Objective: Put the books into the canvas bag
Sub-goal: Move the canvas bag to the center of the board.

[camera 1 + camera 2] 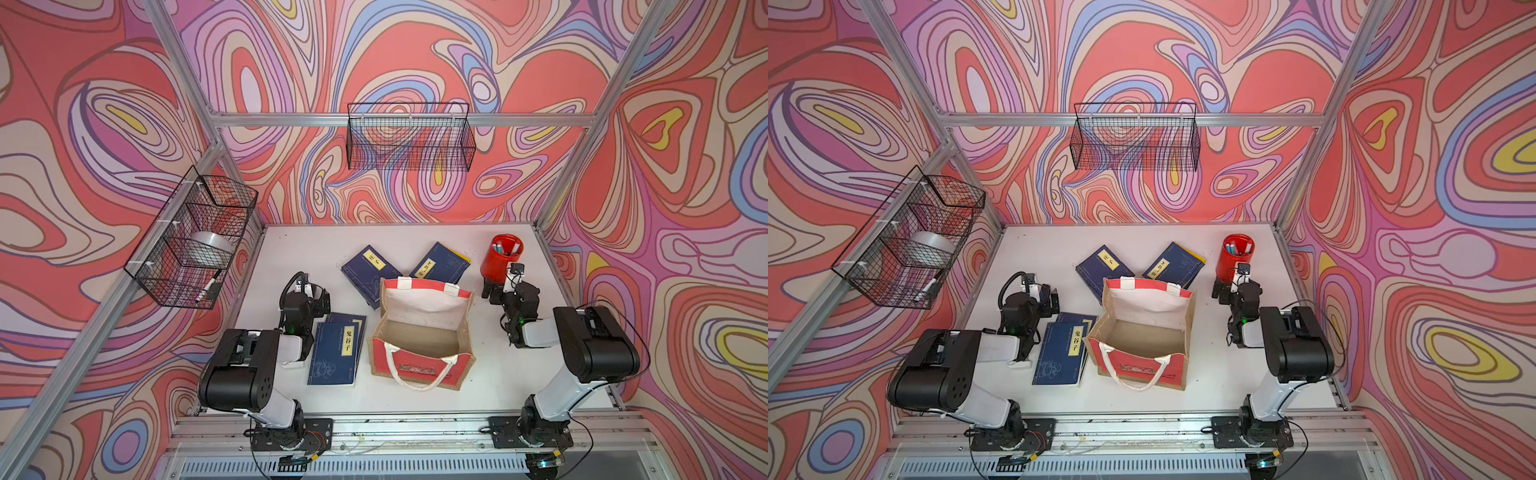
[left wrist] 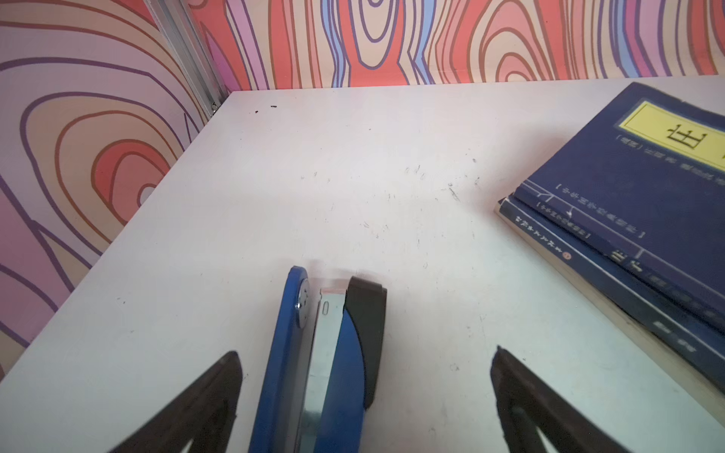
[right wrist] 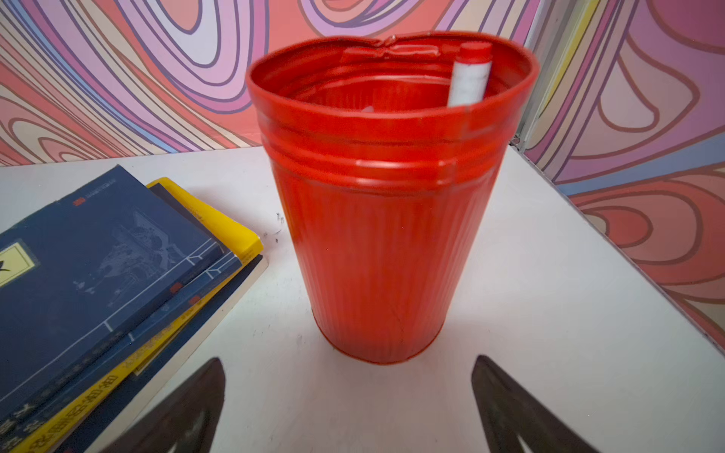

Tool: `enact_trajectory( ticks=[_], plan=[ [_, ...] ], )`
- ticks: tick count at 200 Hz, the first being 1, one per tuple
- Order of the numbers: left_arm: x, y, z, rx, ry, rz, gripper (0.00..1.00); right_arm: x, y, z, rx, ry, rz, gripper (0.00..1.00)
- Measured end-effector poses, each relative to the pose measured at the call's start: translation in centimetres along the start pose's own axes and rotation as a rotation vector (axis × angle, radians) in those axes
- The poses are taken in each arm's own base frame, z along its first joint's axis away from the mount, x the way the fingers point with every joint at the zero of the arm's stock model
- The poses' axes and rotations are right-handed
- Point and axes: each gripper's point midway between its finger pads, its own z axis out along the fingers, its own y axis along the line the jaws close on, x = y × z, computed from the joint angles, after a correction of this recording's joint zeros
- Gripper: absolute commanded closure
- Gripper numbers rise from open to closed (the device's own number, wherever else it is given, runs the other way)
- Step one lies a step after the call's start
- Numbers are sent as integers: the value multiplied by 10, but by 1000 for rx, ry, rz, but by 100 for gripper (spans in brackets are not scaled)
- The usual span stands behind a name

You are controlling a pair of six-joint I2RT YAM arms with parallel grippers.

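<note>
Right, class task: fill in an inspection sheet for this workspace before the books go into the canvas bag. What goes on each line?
Surface: white table, lightly scuffed.
Job's things: canvas bag upright, open, nothing seen inside; three book piles outside it: near pile beside the left arm, middle pile and right pile behind the bag.
Clutter: red pen cup holding pens; blue stapler lying on the table.
Grippers: left gripper open, its fingers either side of the stapler, not touching; right gripper open, facing the pen cup, empty.
Cables: black cable looping over the left wrist; none seen on the table.
Surroundings: side basket holding a white bowl and a loose marker; back basket, nothing seen; patterned walls.
</note>
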Motion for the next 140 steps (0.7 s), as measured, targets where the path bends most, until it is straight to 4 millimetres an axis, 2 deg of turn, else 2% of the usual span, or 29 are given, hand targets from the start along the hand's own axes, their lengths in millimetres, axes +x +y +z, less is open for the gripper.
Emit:
enact_trajectory(
  ticks=[140],
  plan=[
    [0,0,0,1,0,0,0,1,1,0,-9,6,-4,2]
  ],
)
